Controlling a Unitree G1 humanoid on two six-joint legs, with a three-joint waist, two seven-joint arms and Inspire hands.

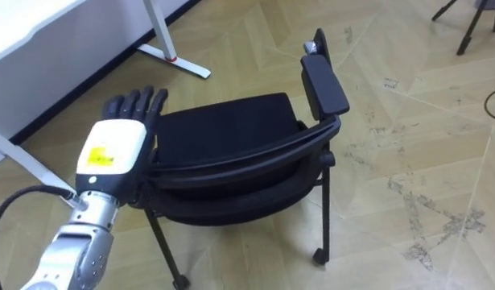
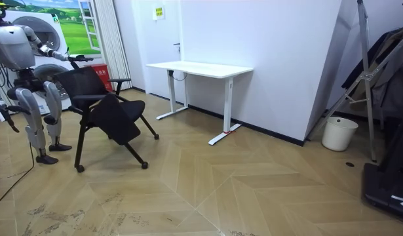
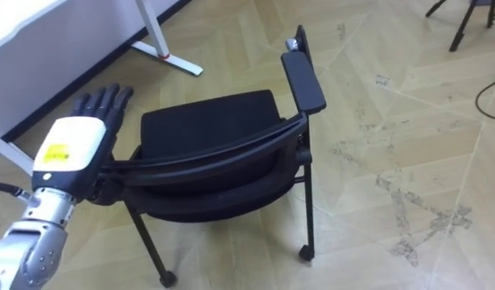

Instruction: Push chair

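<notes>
Fingers (image 1: 139, 103) of the left hand (image 1: 112, 151) are straight and spread, gripping nothing. The palm sits over the near end of the black chair's (image 1: 227, 129) curved backrest, at the lower left of the frame. The chair fills the centre, on the wooden floor (image 1: 416, 113), below the white desk (image 1: 22, 28) at upper left. At the room view's far left the right hand (image 2: 11, 123) hangs low, too small to read.

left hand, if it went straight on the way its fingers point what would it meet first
Nothing close: the left hand, open at the back rail of the chair, points past the seat's edge over the floor. The first thing in that line looks like the white desk leg, though depth is unclear.
</notes>
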